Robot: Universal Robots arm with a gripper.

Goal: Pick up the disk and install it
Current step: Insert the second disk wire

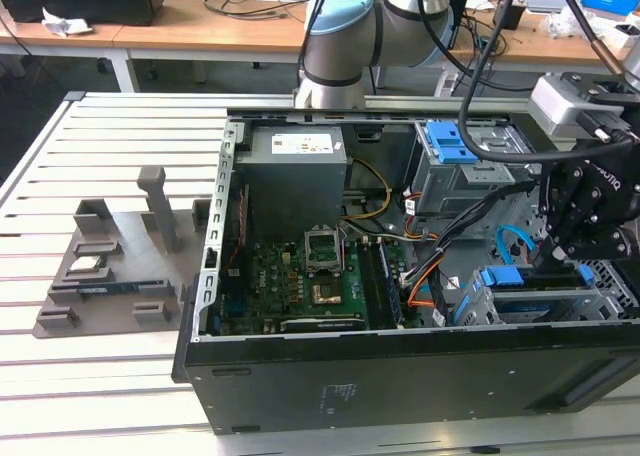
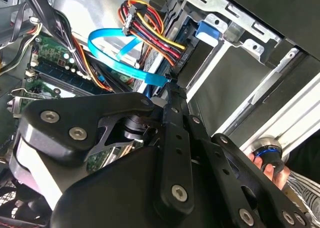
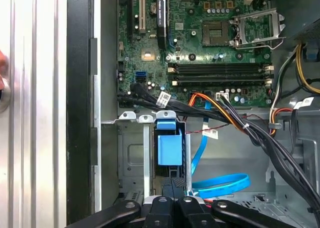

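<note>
The disk (image 1: 522, 279) stands on edge in the grey drive cage (image 1: 600, 301) at the exterior view's right end of the open computer case, its bright blue carrier bracket on top. In the first wrist view the disk (image 3: 169, 147) sits in the cage slot with the blue bracket facing the camera. My gripper (image 1: 560, 260) is directly over the disk's end. In both wrist views its fingers stand together, with the gripper (image 3: 178, 183) at the disk's near edge and nothing seen between them. The gripper (image 2: 170, 90) points into the case beside a blue flat cable.
A blue flat cable (image 3: 220, 184) and bundled wires (image 3: 250, 130) run close to the cage. The motherboard (image 1: 300, 276), power supply (image 1: 295, 146) and a second cage with a blue latch (image 1: 450, 141) share the case. A grey parts fixture (image 1: 110, 266) lies on the slatted table. A hand (image 2: 272, 169) is near the case.
</note>
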